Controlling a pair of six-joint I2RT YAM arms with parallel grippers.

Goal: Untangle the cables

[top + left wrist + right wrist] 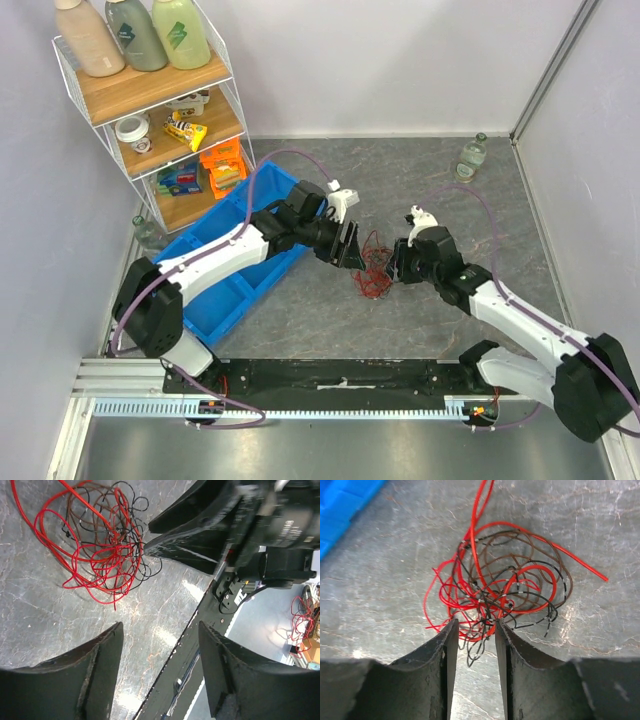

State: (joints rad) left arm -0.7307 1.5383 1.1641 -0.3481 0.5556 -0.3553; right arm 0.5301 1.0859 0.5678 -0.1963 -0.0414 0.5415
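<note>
On the far left of my gray table (420, 190) stands a wire shelf (150, 92) with wooden boards. On top stand a tan bottle (88, 38), a gray-green bottle (135, 32) and a light green bottle (181, 32). Lower down I see a yellow packet (187, 130), an orange packet (222, 165) and a blue box (180, 180). A blue tray (228, 298) lies just beside the shelf. A small glass bottle (472, 155) stands near the far right corner, well apart from the rest.

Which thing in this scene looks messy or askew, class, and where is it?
The cables stand out: red, brown and black wires knotted into one loopy heap on the table. The blue bin also sits askew, at a slant to the table's edges.
</note>
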